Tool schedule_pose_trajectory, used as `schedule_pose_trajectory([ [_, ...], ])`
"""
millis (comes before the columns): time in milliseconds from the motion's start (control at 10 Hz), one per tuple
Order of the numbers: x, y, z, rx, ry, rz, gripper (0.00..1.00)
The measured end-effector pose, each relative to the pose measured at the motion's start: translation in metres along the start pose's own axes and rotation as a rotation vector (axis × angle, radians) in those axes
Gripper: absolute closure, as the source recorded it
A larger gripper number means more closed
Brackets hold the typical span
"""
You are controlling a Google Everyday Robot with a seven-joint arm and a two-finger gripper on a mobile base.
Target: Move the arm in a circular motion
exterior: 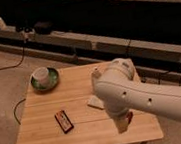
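Apparently mid-circle: arm fills lower right of frame, over worktop. Claw at lower centre, state cannot tell. Share of loop left: unclear.

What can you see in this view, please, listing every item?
table: one, light wood, centre
bowl: one, green, table's far left corner
cup: one, white, inside the bowl
flat packet: one, dark, table's front left
pale block: one, white, mid-table, partly behind the arm
reddish item: one, mostly hidden beside the gripper
cable: one, black, floor at left
arm: one, glossy white, reaching in from right over the table
gripper: one, yellowish, arm's tip, above table's front right
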Motion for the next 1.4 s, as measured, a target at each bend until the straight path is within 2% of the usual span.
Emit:
schedule_pose_trajectory([
  [200,-0.044,0.003,-0.011,-0.023,-0.061,-0.049,0.35],
  [300,-0.057,-0.009,-0.017,-0.022,-0.093,-0.066,0.35],
  [500,-0.059,-0.053,-0.025,0.01,-0.132,-0.091,0.35],
  [600,-0.039,-0.098,-0.024,0.046,-0.138,-0.093,0.35],
  [700,-0.004,-0.144,-0.017,0.085,-0.12,-0.085,0.35],
  [800,0.03,-0.176,-0.009,0.116,-0.097,-0.079,0.35],
  [900,0.08,-0.208,0.0,0.153,-0.058,-0.072,0.35],
  [1000,0.146,-0.236,0.01,0.192,-0.007,-0.058,0.35],
  [1200,0.242,-0.258,0.022,0.238,0.051,-0.001,0.35],
  [1400,0.329,-0.254,0.029,0.275,0.095,0.106,0.35],
])
